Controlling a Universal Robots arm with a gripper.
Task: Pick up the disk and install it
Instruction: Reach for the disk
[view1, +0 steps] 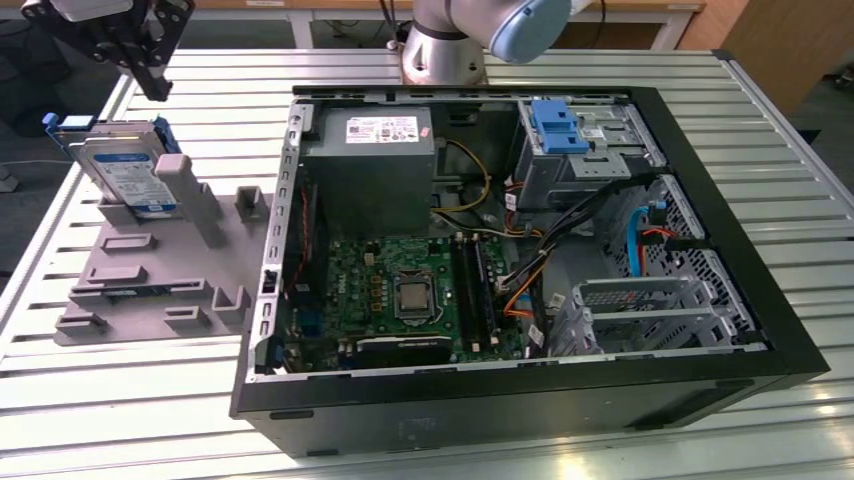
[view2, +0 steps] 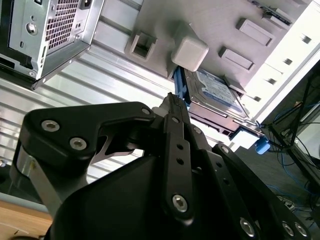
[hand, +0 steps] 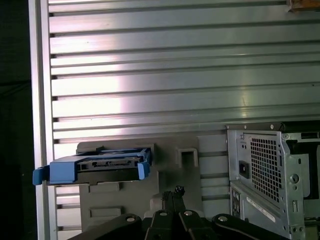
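The disk (view1: 127, 172) is a silver drive with a white-and-blue label in a blue carrier frame. It stands on edge in a grey holder (view1: 147, 275) at the exterior view's left, beside the open computer case (view1: 694, 330). My gripper (view1: 155, 88) hangs above and slightly behind the disk, apart from it, with its black fingers shut together on nothing. In the second wrist view the gripper (view2: 172, 100) points toward the disk (view2: 215, 92). The first wrist view shows the disk (hand: 95, 167) edge-on just past the gripper (hand: 173, 192).
Inside the case lie a green motherboard (view1: 400, 285), a grey power supply box (view1: 367, 160) with a white sticker, and a metal drive bay with a blue latch (view1: 554, 125). Another metal cage (view1: 654, 310) sits at the case's front. The slatted metal table (view1: 134, 400) surrounds everything.
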